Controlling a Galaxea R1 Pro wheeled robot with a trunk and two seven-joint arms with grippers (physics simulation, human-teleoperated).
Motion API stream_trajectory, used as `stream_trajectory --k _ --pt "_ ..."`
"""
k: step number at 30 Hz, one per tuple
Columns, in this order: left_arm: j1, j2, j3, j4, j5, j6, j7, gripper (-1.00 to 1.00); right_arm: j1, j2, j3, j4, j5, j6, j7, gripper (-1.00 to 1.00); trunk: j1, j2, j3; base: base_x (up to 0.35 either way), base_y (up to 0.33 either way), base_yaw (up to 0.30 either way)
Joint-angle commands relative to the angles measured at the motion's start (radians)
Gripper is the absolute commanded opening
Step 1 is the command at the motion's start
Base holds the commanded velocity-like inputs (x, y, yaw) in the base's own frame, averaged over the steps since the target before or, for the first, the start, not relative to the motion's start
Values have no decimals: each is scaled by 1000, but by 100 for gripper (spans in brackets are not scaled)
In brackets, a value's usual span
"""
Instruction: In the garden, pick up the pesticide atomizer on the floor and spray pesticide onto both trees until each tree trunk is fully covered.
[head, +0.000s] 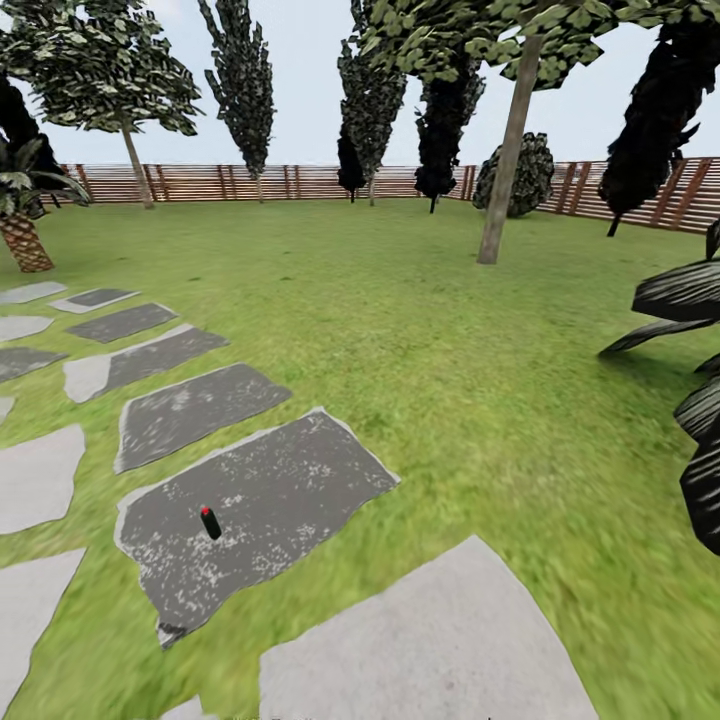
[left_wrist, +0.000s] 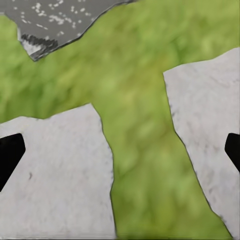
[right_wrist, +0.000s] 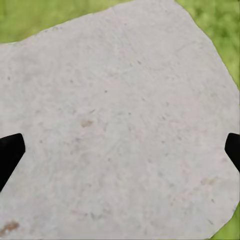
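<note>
Both hands hang spread wide, empty — left hand (left_wrist: 120, 150) over grass and pale slabs, right hand (right_wrist: 120, 150) over smooth grey stone; small dark atomizer (head: 210, 522) stands on a speckled slab (head: 290, 480).

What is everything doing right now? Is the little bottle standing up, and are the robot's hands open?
pesticide atomizer: small dark bottle with a red top, standing slightly tilted on a dark paving slab, not held.
left gripper: open, nothing between its fingertips, above pale slabs and grass.
right gripper: open, empty, above a pale slab.
tree trunk: upright, leaning a little.
</note>
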Motion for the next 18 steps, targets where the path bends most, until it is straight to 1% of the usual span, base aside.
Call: stream_trajectory --k 1,15,18 --pt "0 0 0 0 0 0 0 100 0 0 0 0 0 0 0 100 0 0 0 3 -1 278" --pt "0 0 0 -1 0 2 0 100 0 0 0 0 0 0 0 100 0 0 0 1 0 278" --pt "0 0 0 -1 0 2 0 100 0 0 0 0 0 0 0 100 0 0 0 98 -61 278"
